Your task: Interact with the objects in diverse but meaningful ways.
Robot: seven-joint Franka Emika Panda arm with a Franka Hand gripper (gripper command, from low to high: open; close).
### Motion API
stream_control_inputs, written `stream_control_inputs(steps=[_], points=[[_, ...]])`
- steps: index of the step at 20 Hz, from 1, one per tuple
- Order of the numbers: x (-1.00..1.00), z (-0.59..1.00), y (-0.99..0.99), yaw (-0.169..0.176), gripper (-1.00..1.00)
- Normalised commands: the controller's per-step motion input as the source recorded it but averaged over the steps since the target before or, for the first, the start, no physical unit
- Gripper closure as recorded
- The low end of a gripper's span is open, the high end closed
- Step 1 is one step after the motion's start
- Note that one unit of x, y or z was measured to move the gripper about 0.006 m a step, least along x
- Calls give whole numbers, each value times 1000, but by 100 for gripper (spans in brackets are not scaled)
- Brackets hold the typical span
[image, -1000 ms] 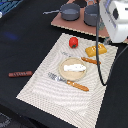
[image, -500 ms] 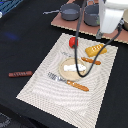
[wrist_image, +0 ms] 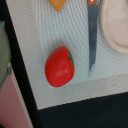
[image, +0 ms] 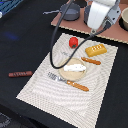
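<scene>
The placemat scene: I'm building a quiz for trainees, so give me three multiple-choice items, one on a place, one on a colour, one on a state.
1. Where does the sausage stick lie?
A. on the plate
B. off the placemat, on the dark table
C. in a pot

2. What colour is the tomato?
A. red
B. green
C. yellow

3. What rests on the plate?
A. the bread loaf
B. nothing
C. the white fish piece

Answers: B, it lies apart from the placemat; A, red in both views; C, the white piece sits on the plate while the bread loaf lies apart from it.
</scene>
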Motion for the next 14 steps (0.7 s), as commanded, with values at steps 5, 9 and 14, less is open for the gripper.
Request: stream_control_inputs(steps=[5, 9, 14], points=[[-894, -220, 0, -81, -100], [-964, -290, 0, -64, -100], [-975, -281, 0, -62, -100]])
